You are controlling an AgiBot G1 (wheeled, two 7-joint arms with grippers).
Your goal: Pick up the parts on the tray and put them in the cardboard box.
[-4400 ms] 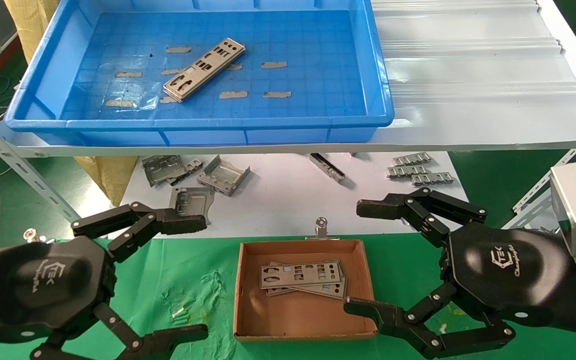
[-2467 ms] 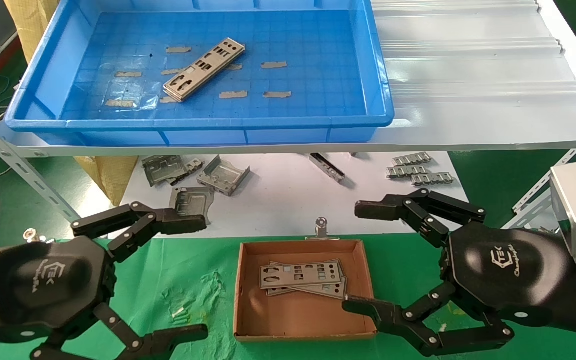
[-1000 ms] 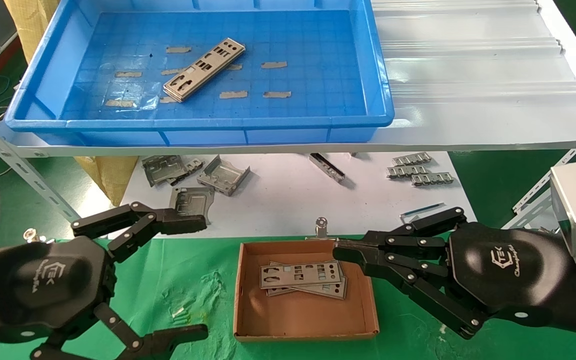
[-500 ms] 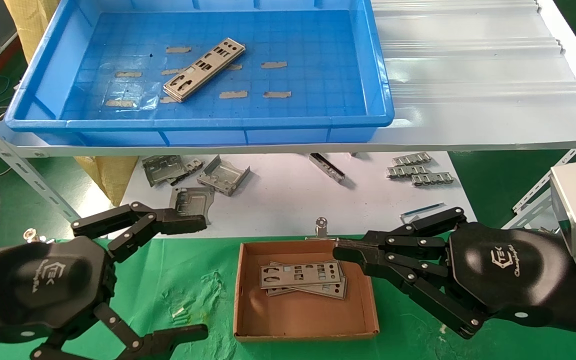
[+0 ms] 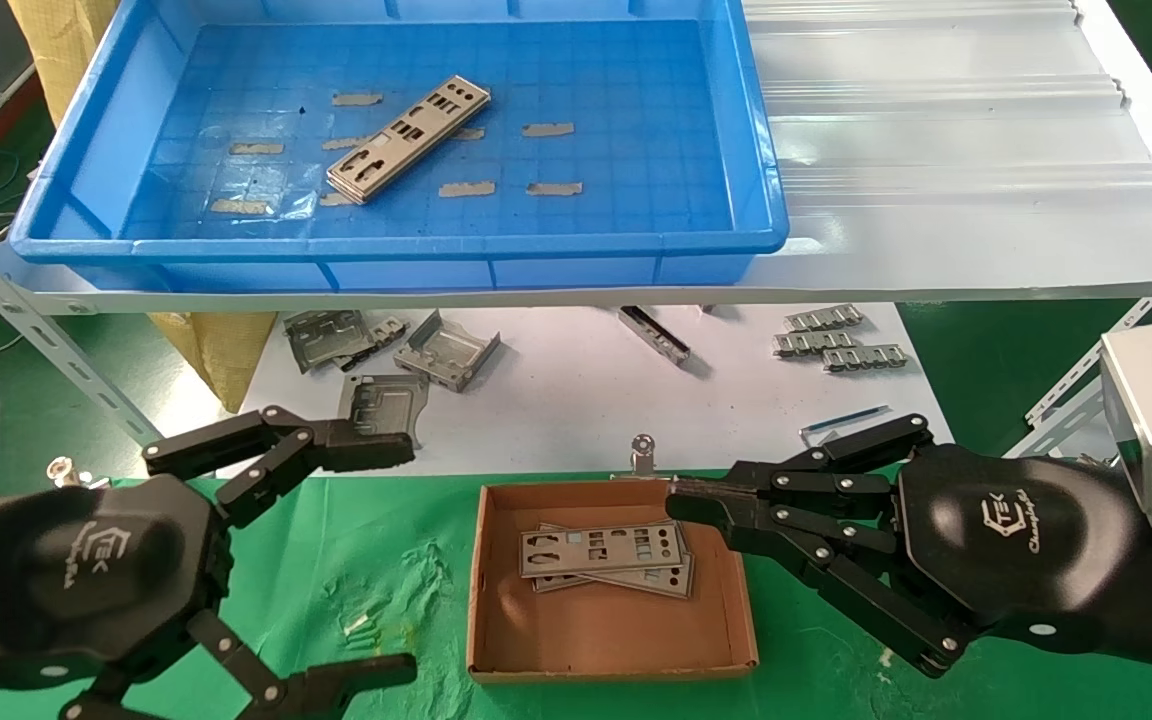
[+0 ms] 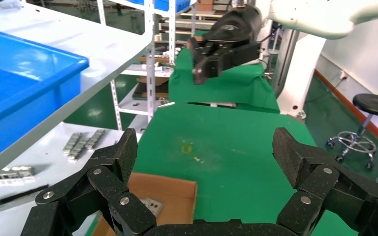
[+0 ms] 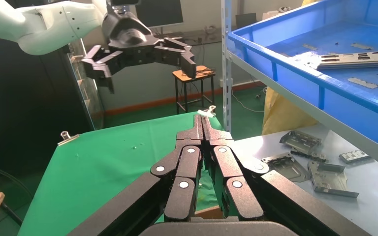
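Observation:
A small stack of flat punched silver plates lies in the blue tray on the upper shelf; it also shows in the right wrist view. Two or three more plates lie in the brown cardboard box on the green cloth. My right gripper is shut and empty, its tip over the box's far right corner; its fingers are pressed together in the right wrist view. My left gripper is open and empty, left of the box; its jaws stand wide apart in the left wrist view.
Bent grey brackets and small ridged strips lie on the white lower shelf behind the box. A binder clip sits at the box's far edge. The white upper shelf overhangs on slotted metal posts.
My right gripper, open 2.5 s ago, has shut and now points toward the box's far right corner. The left gripper has barely shifted. The plates have not moved.

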